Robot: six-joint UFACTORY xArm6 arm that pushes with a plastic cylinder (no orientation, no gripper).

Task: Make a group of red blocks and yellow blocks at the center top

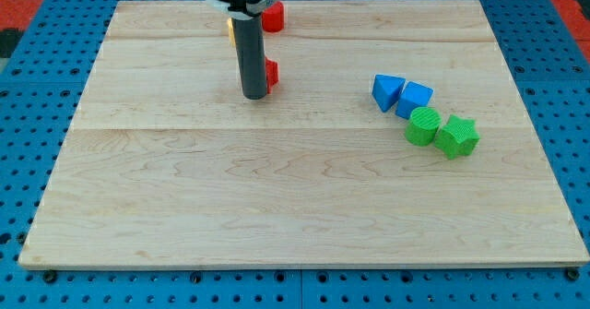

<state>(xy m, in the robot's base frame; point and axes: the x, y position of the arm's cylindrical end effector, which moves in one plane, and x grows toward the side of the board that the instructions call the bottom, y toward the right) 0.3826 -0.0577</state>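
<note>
One view only, set high off the board's [277, 189] lower edge, tilted down across it toward the frame's top. The whole board fits, blue pegboard [37, 78] bordering all sides.

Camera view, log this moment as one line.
tip left of red block | second red block top centre | yellow block mostly hidden | blue, green blocks right

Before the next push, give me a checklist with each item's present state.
1. My tip on the board, left of the lower red block: ok.
2. Tip touching that block: cannot tell.
3. Upper red block at center top: ok.
4. Yellow block visible: not ok, mostly hidden behind the rod.
5. Blue blocks and green blocks clear of the path, at the view's right: ok.
</note>
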